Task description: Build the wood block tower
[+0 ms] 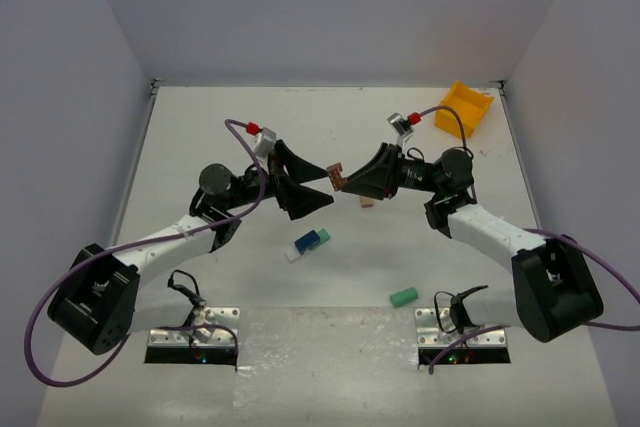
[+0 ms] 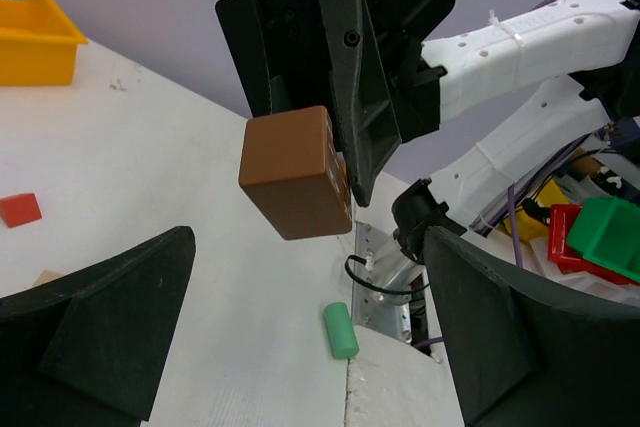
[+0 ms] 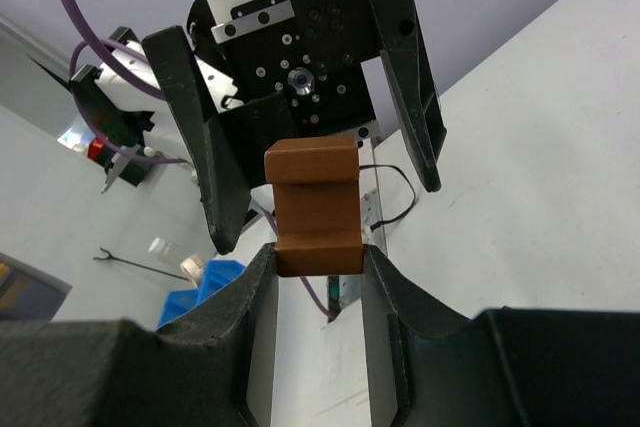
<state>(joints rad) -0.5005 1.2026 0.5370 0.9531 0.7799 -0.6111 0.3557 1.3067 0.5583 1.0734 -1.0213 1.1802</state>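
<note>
Nearest the overhead camera, two black arm bases [image 1: 95,297] are sitting on the white table [image 1: 200,137]. Beyond them, white, blue and teal wooden blocks [image 1: 308,242] are lying touching in a short row, well apart from a green wooden cylinder [image 1: 403,296]. Higher up, the right gripper [image 1: 345,182] is clamping a brown wooden block [image 1: 337,177].

From the left wrist, the left gripper [image 2: 310,242] is standing wide apart around that block without touching it; only here a small red block [image 2: 20,209] is showing.

From the right wrist, the brown block's notched side is showing.
</note>
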